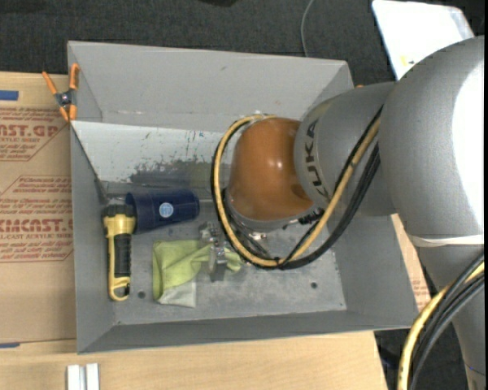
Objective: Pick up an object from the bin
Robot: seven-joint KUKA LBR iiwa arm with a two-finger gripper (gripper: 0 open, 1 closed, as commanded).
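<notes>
A grey metal bin (88, 258) sits in the middle, and a few small things lie on its floor.

Far to the left lies a yellow and black torch (118, 254). It is long and thin, and it lies along the left wall with its yellow head toward the back of the bin.

Just to the right of the torch's head lies a dark blue cup (163, 210). It is on its side, close to the back wall. It has a small round light mark on it.

In front of the blue cup lies a yellow-green cloth (177, 268). It is crumpled and soft. It sits near the torch but does not touch it.

The gripper (215, 254) is low in the bin, right at the cloth's right edge, with its metal tip on the crumpled corner. I cannot tell if the gripper is open or closed, or if it has the cloth.

Above the gripper is a round orange cover (264, 169) with yellow and black cables looping around it. The big grey arm (390, 153) comes in from the right.
</notes>
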